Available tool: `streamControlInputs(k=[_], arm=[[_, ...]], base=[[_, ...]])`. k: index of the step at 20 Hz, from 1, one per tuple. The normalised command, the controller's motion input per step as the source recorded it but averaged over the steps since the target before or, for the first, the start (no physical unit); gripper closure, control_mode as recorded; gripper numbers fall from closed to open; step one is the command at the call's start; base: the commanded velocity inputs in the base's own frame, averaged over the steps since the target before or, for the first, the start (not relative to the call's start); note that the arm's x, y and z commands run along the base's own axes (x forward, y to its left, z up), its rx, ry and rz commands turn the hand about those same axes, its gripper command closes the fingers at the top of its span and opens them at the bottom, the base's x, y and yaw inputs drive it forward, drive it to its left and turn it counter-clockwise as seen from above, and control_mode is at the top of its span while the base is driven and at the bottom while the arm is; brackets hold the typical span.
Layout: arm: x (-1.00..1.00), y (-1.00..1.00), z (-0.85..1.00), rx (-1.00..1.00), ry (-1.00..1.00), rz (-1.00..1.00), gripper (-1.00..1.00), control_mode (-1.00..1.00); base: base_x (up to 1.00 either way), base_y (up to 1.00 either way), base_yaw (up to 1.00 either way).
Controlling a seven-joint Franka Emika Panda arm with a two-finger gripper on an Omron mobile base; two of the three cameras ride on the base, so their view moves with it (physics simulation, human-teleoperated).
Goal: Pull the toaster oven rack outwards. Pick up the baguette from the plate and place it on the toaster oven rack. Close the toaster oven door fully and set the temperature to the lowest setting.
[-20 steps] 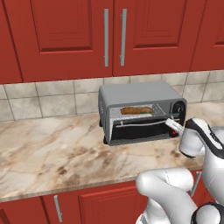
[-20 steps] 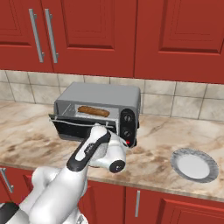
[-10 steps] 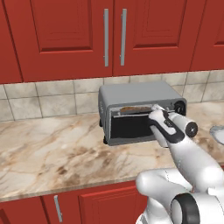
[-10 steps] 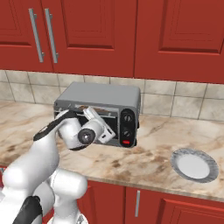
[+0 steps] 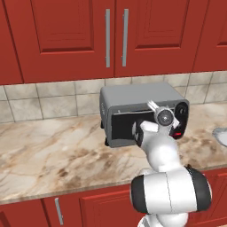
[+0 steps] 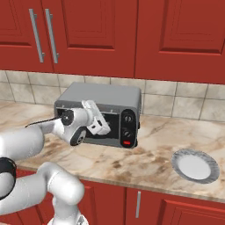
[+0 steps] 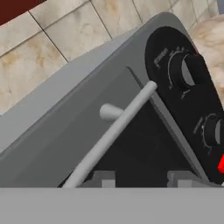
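The white arm's two-finger gripper hangs just in front of the flat, almost black glass toaster oven door. In the hand view the two small light grey finger tips stand apart with a clear gap, and nothing is between them, so the jaws are partly spread and empty. The grey metal bar handle runs across the door close ahead of the tips. The door looks shut against the boxy grey metal toaster oven, so I judge that the closing step is done or nearly done, and the temperature step is in hand. To the side of the door is the black control panel with two round black knobs and a small red button. The next move probably calls for shifting the gripper sideways to the right knob and turning it down. The baguette and the wire rack are hidden behind the dark glass. Further off on the marble counter, well apart, lies the small round pale plate, with no bread on it.
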Motion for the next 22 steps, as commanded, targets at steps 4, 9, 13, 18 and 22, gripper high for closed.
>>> streamControlInputs(k=[4,9,13,18,22], arm=[[0.1,-0.17,1.0,0.0,0.36,-0.19,-1.0,-1.0],[0.0,-0.27,1.0,0.0,0.17,-0.19,-1.0,-1.0],[0.0,-0.31,1.0,0.0,0.14,-0.15,-1.0,-1.0],[-0.18,-0.39,1.0,0.01,0.04,-0.14,-1.0,-1.0],[-0.73,-0.57,0.74,0.05,0.0,-0.06,-1.0,-1.0]], base=[[0.0,0.0,0.0],[0.0,0.0,0.0],[0.0,0.0,0.0],[0.0,0.0,0.0],[0.0,0.0,0.0]])
